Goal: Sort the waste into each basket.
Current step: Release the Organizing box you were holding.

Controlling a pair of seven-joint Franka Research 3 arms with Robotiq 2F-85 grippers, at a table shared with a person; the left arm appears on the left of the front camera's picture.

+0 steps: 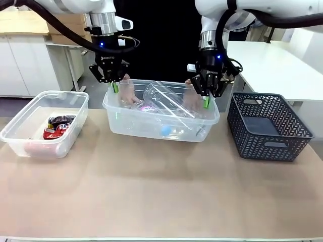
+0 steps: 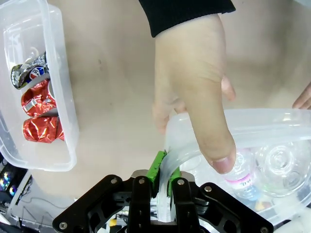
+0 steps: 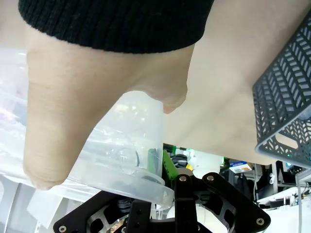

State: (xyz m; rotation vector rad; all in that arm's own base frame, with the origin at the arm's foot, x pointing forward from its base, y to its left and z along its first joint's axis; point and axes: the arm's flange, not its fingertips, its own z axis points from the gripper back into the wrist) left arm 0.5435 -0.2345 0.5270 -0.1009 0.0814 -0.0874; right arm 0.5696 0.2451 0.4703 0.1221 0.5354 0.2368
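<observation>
Two clear tubs serve as the baskets. The left basket (image 1: pixel 30 147) holds crushed drink cans, which the left wrist view shows as two red cans and a dark Pepsi can. The middle basket (image 1: pixel 141 126) holds clear bottles (image 1: pixel 164 96), among them a pink-labelled bottle (image 2: pixel 243 177). My left gripper (image 1: pixel 115 88) (image 2: pixel 163 162) is shut on this basket's left rim (image 2: pixel 184 145). My right gripper (image 1: pixel 206 101) (image 3: pixel 163 167) is shut on its right rim (image 3: pixel 141 121). A person's hands (image 1: pixel 127 92) (image 1: pixel 192 96) grasp the same rim beside each gripper, with a thumb (image 2: pixel 214 141) over the edge.
A dark grey lattice basket (image 1: pixel 267 126) (image 3: pixel 286 97) stands to the right of the middle tub. The near half of the tan table (image 1: pixel 161 191) lies bare. A black sleeve (image 3: pixel 116 24) hangs close over my right gripper.
</observation>
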